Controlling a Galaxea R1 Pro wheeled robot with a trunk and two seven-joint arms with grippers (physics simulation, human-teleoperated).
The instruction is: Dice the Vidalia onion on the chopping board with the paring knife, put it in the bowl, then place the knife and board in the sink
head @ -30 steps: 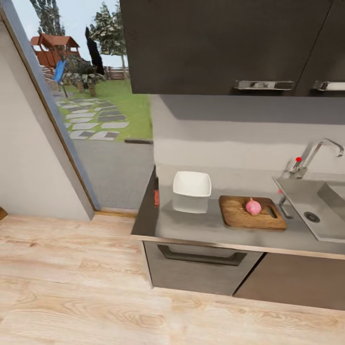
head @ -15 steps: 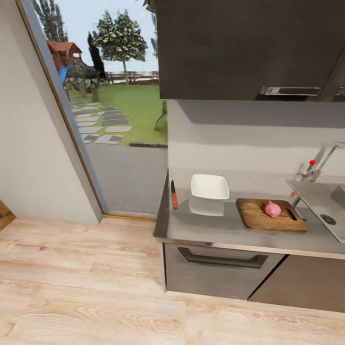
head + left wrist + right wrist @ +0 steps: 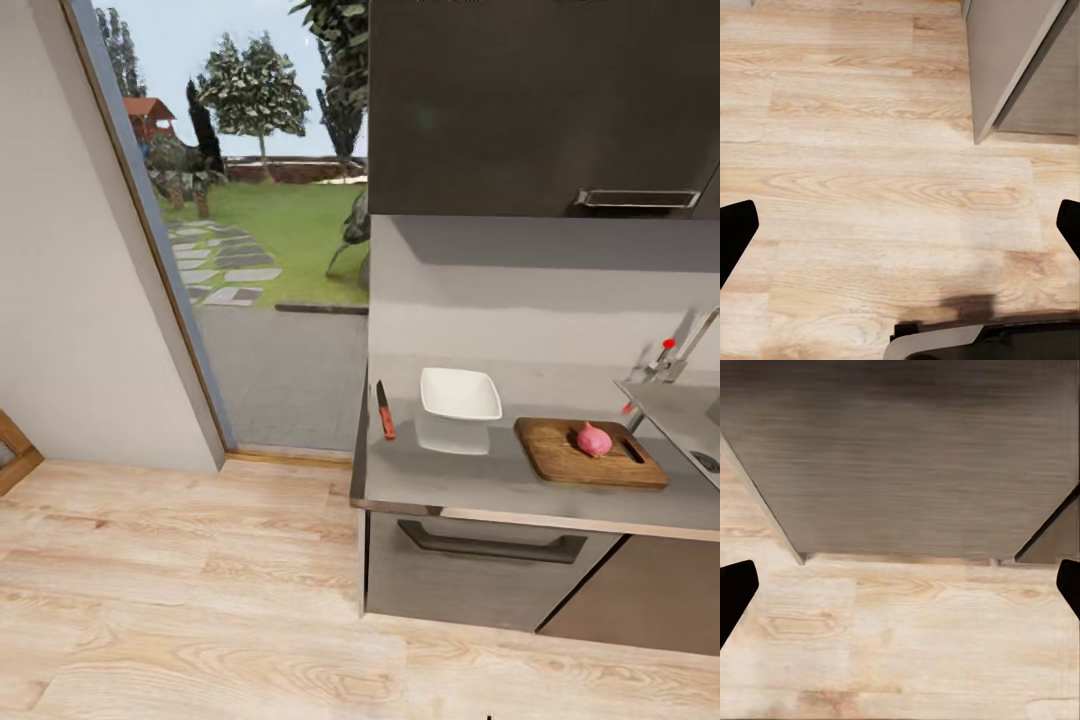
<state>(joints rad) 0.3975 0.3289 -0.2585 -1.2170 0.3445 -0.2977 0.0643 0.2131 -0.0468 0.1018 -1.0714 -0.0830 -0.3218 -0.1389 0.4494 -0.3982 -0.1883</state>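
Note:
The pinkish-red Vidalia onion (image 3: 594, 439) rests whole on the dark brown chopping board (image 3: 560, 455), toward its slot-handle end. The white bowl (image 3: 459, 394) stands to the board's left on the glossy grey countertop (image 3: 470, 478). The paring knife (image 3: 385, 412), red-handled, lies by the counter's left end. A corner of the sink (image 3: 680, 410) and its tap (image 3: 690, 345) show at the right edge. My left gripper (image 3: 900, 225) hangs open over the wooden floor. My right gripper (image 3: 900, 585) is open too, low in front of a grey cabinet front (image 3: 900, 457). Nothing lies between either pair of fingers.
Dark wall cabinets (image 3: 540, 100) hang above the counter. A drawer with a long handle (image 3: 490, 545) sits under it. A glass door (image 3: 260, 250) to the garden stands left of the counter, then a white wall (image 3: 80, 330). Light wooden floor (image 3: 180, 600) stretches in front.
The whole head view has slid: the camera moved. The counter now sits further right, the knife has come fully into view, and most of the sink has left the frame. The objects themselves stay put.

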